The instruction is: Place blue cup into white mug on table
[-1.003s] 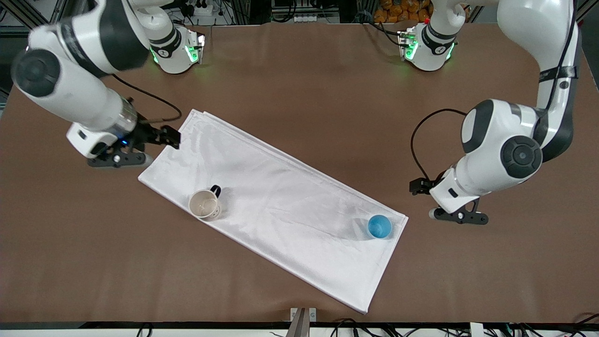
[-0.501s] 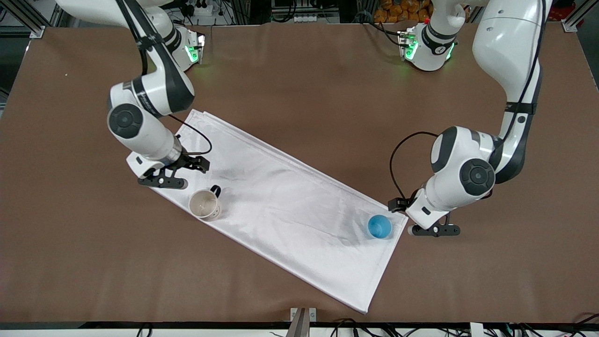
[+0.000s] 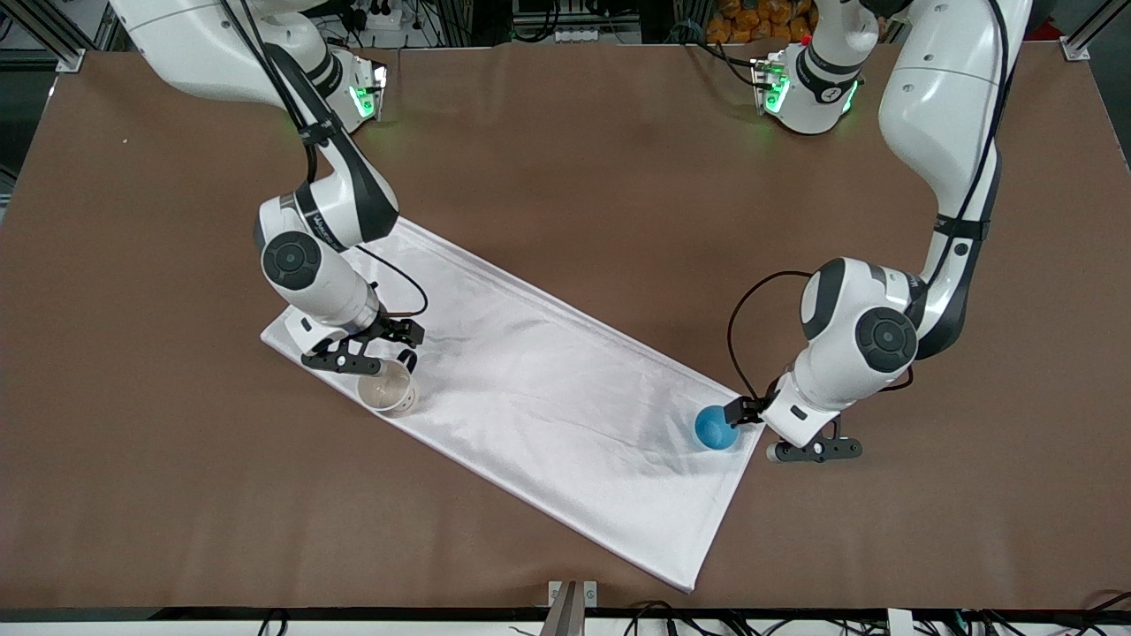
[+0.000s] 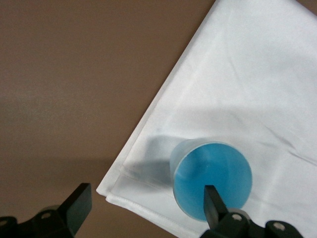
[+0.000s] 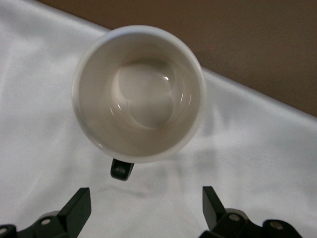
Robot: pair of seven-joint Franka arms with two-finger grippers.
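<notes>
My right gripper point(image 3: 360, 361) is hovering with jaws wide over the mug point(image 3: 386, 387), which is standing upright and empty on the cloth point(image 3: 530, 397) toward the right arm's end of the table point(image 3: 565, 132). My left gripper point(image 3: 800, 449) is hanging, jaws likewise spread, just beside the cup point(image 3: 715, 427), which is sitting near the cloth's corner. The cup is looking light, stiff and smooth-walled; I am judging a pinch across its rim or sides safest, squeezing gently lest it slip.
</notes>
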